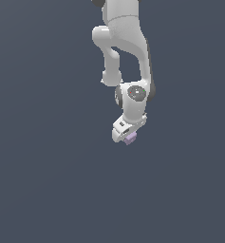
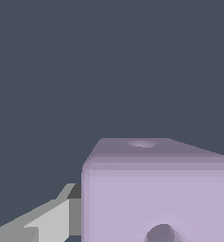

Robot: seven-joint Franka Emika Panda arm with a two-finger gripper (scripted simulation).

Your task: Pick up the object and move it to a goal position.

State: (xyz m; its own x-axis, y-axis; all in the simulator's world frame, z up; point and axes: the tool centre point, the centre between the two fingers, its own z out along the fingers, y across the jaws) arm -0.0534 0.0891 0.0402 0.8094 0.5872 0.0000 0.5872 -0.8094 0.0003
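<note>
My jaws pinch the little purple cube (image 1: 130, 138), just below the middle of the frame. One finger (image 2: 52, 220) sits flat against its side. I think the cube is light, hard and smooth, so flat sides are best to squeeze.

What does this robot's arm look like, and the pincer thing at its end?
The arm is glossy white, built of rounded, bulging segments with dark seams at the joints. One joint has a round grey cap with a tiny green dot. No cables show. The pincer is a blocky white piece with small dark slots; in the wrist view one finger looks pale grey and angular.
</note>
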